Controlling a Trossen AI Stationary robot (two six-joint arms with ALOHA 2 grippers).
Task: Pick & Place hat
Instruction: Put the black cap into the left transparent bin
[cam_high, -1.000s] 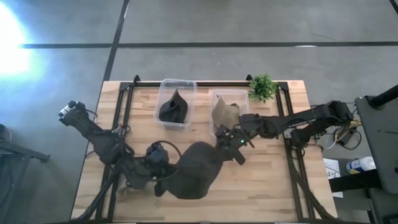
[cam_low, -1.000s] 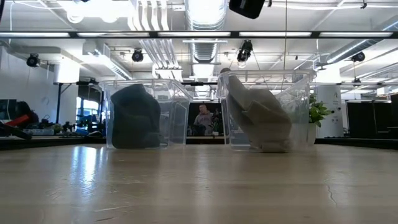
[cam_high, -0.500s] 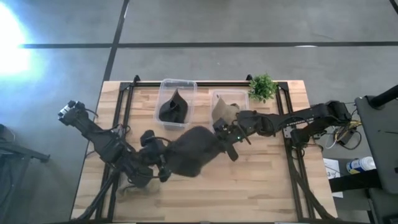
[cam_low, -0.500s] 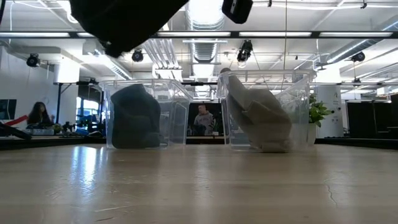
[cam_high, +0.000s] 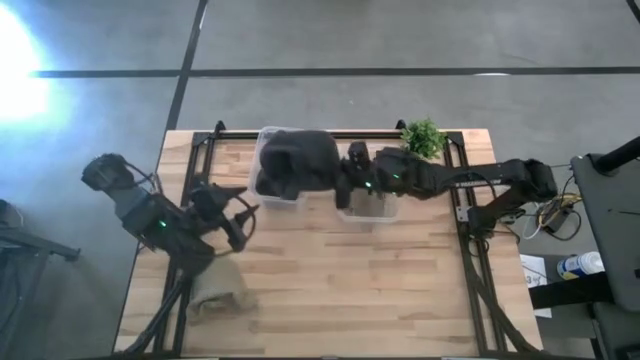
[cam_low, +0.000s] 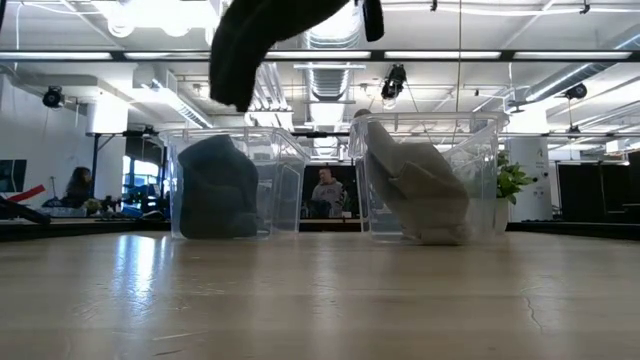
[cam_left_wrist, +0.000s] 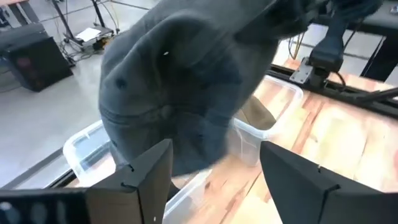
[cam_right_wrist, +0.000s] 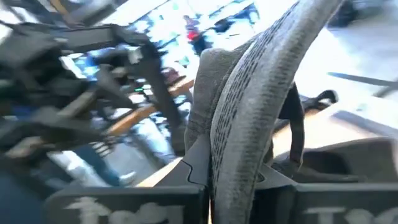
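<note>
From above, the dark hat (cam_high: 298, 160) is held by the right gripper (cam_high: 350, 178) over the left bin (cam_high: 262, 182), draped leftwards from the jaws; the left gripper (cam_high: 236, 215) waits apart, fingers spread, near a tan hat (cam_high: 222, 290) on the table (cam_high: 400, 280).

At table level, the hat (cam_low: 262, 35) hangs above the bin (cam_low: 230, 185) — not yet inside.

The left wrist shows the hat (cam_left_wrist: 180, 93) over the bin's rim.

The right wrist shows the brim (cam_right_wrist: 261, 106) clamped between the jaws. The writing on the finger pads is only partly legible.
</note>
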